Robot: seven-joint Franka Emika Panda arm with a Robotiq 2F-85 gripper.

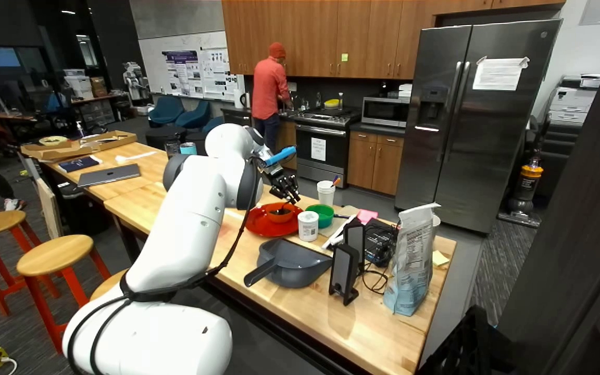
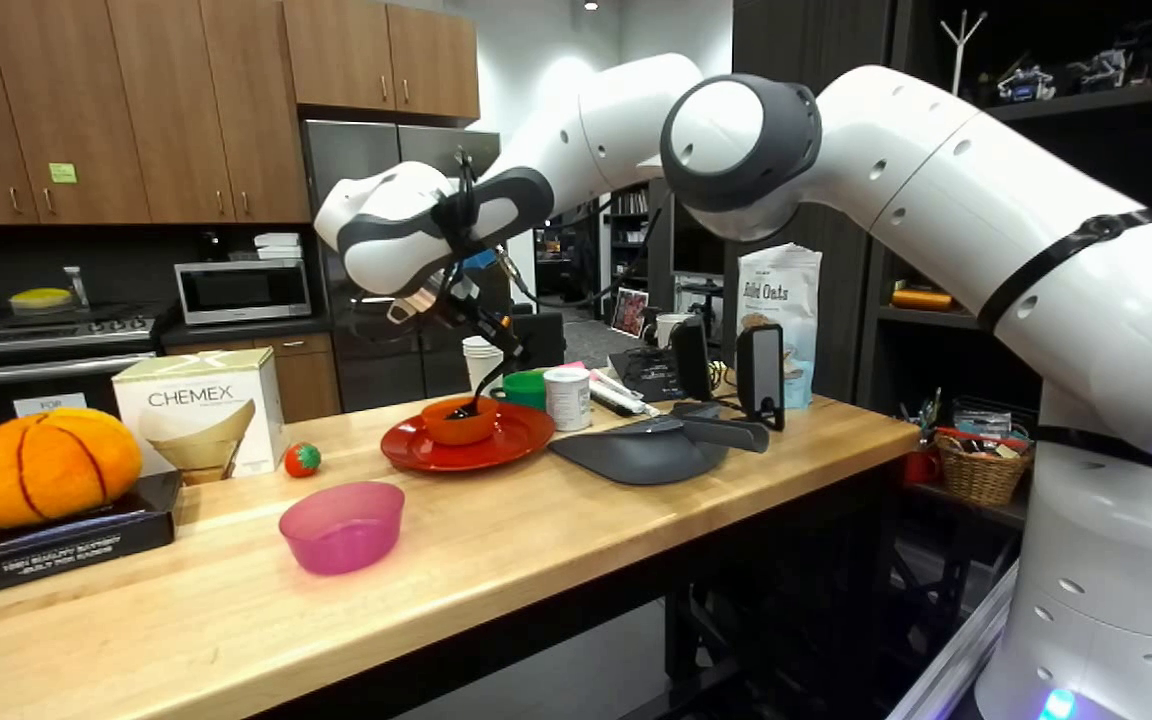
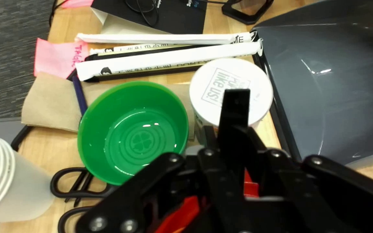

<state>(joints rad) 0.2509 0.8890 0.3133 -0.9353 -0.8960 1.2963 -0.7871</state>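
We lose the lower end of the black utensil (image 2: 484, 385) behind the rim of the orange bowl (image 2: 458, 432) in an exterior view, and we cannot tell whether the dark patch inside is its head or some contents. In the wrist view the gripper (image 3: 232, 137) blots out most of what lies beneath it, so the red plate (image 2: 526, 432) comes through only as scraps between black linkages. The white cups (image 3: 28, 191) are cut off at the left edge there, and the scissors (image 3: 87, 194) show little more than their loops.

We see the utensil as dark and slim, its stem slanting down from the gripper into the bowl. The jaws look pressed together on it, with what appears to be a blunt, square handle end poking out. The bowl sits on the plate, on the wooden table (image 2: 236, 620).

Close by, we find the green bowl (image 3: 133, 129) and the white tub (image 1: 308, 227), which hides part of that bowl in both exterior views. The grey dustpan (image 3: 332, 90) lies right beside the tub. Farther along stand two speakers (image 1: 342, 268) and a bag of oats (image 2: 779, 300), partly covered by a speaker.
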